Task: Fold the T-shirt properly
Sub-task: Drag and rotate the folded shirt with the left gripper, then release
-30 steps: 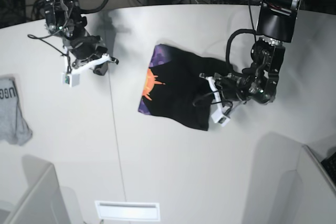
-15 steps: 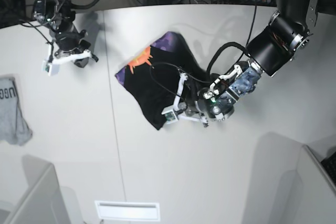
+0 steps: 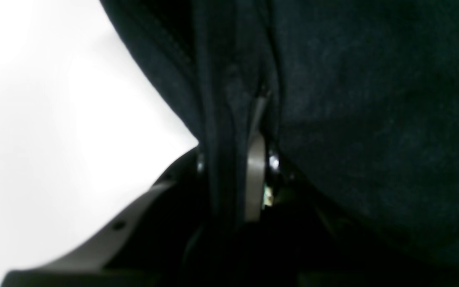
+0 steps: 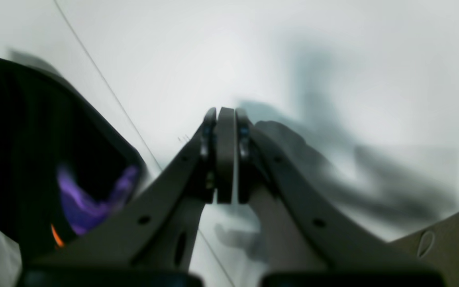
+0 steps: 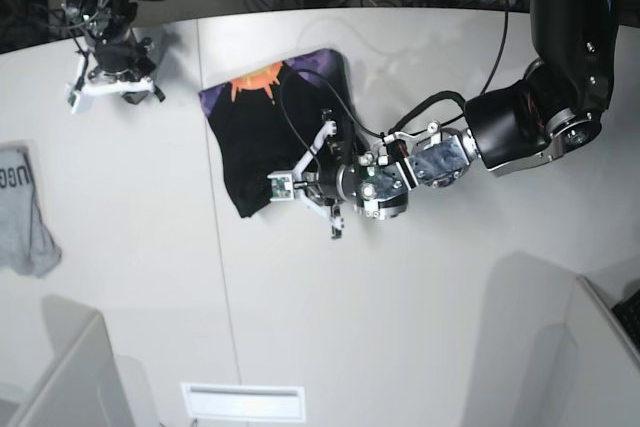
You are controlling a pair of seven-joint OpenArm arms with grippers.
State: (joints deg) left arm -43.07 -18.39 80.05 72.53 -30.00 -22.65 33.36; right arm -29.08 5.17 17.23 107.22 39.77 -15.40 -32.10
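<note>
- T-shirt (image 5: 268, 137) cloth pinched between left fingers (image 3: 255, 175); several black layers bunched through the gap, one pale pad showing in the wrist view.
- Right fingers (image 4: 225, 155) pressed together on nothing, hovering over the surface's far left part, well apart from the shirt.
- Changed over the last second: the left arm has swept across, dragging the held edge leftward. The shirt has slid and turned, and its sun print now faces the far edge, not the left. The right arm has backed off toward the far left corner.
- Likely a repositioning or fold-over drag; the fold is not finished.
- Shirt: soft matte black knit, lumpy compact shape, orange and purple print, lying mid-surface toward the far edge.
- Surface (image 5: 420, 327): smooth, pale.
- Grey garment (image 5: 22, 212) at the left edge, untouched.
</note>
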